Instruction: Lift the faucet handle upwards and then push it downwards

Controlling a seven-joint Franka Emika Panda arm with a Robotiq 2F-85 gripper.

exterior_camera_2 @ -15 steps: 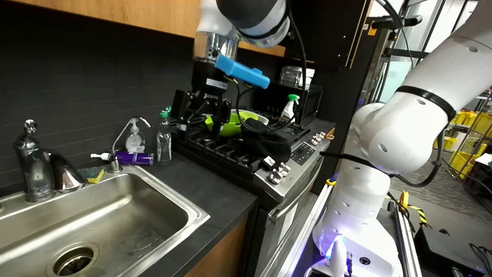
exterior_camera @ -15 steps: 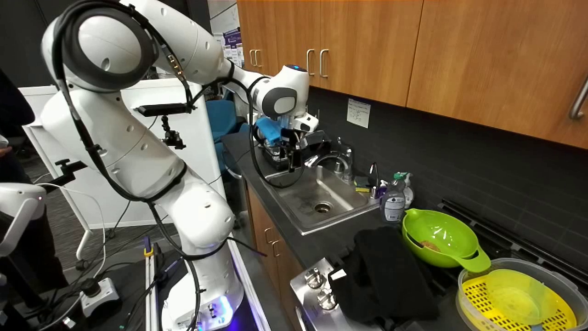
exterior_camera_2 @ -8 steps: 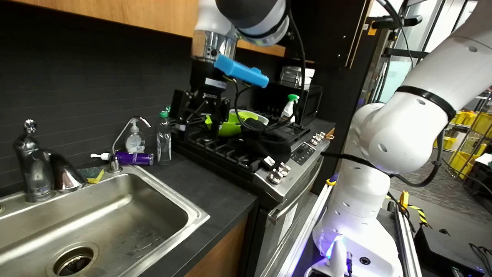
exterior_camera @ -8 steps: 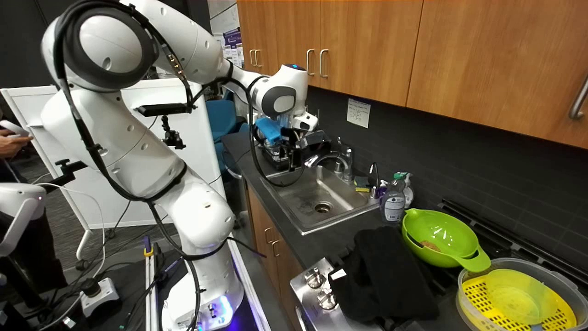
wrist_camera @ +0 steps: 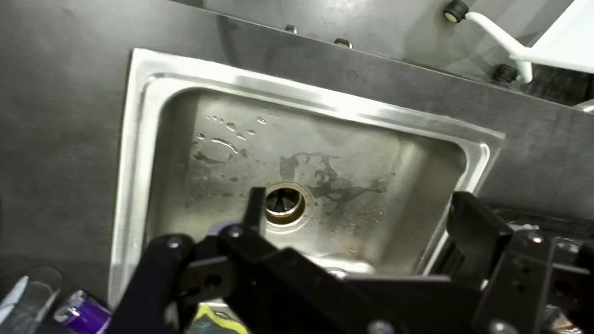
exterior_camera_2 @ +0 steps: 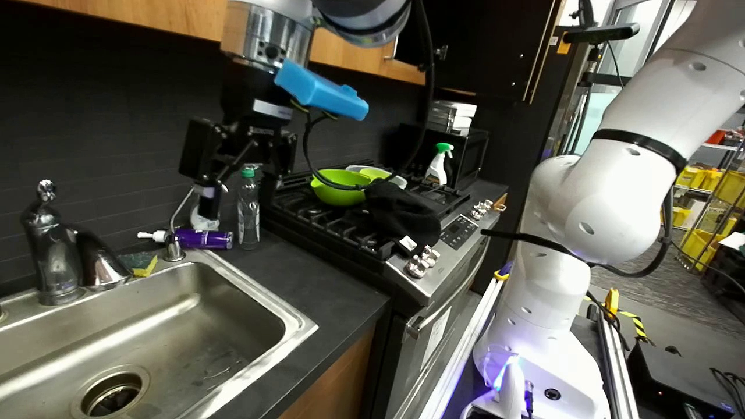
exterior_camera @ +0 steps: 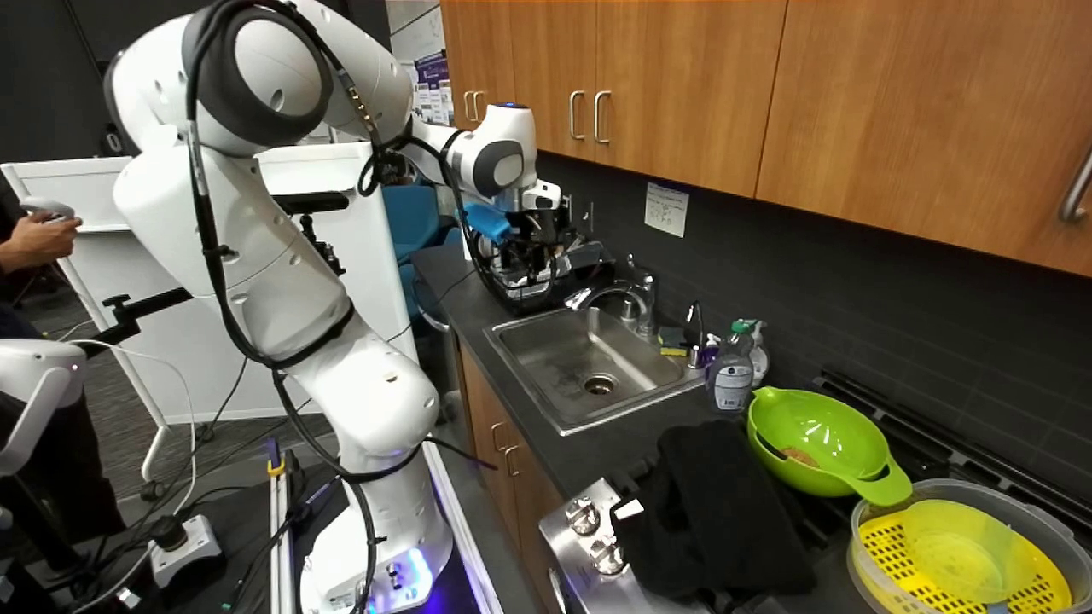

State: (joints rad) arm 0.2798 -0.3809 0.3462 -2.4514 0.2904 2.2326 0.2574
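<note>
The faucet handle (exterior_camera_2: 46,190) is a short chrome lever on top of the chrome faucet body. It also shows in an exterior view (exterior_camera: 631,261), small against the dark wall. The curved spout (exterior_camera_2: 100,262) leans out over the steel basin (exterior_camera_2: 285,302). My gripper (exterior_camera_2: 240,199) is open and holds nothing. It hangs in the air, apart from the handle, to the left of the faucet in that exterior view. In the wrist view the open gripper (wrist_camera: 360,211) is above the basin, with its fingers wide apart. The handle is hidden there behind the gripper's body.
A small curved tap (exterior_camera_2: 174,233), a purple bottle (exterior_camera_2: 204,239) and a clear bottle with a green cap (exterior_camera_2: 248,209) stand by the sink. A dish rack (exterior_camera: 520,298) stands behind the sink. A stove (exterior_camera_2: 430,265) bears a green colander (exterior_camera: 819,435). Wooden cabinets (exterior_camera: 682,94) hang above.
My gripper has moved toward the faucet side, leftward in both exterior views, and slightly up in the view along the cabinets. It stays open. The faucet handle has not moved.
</note>
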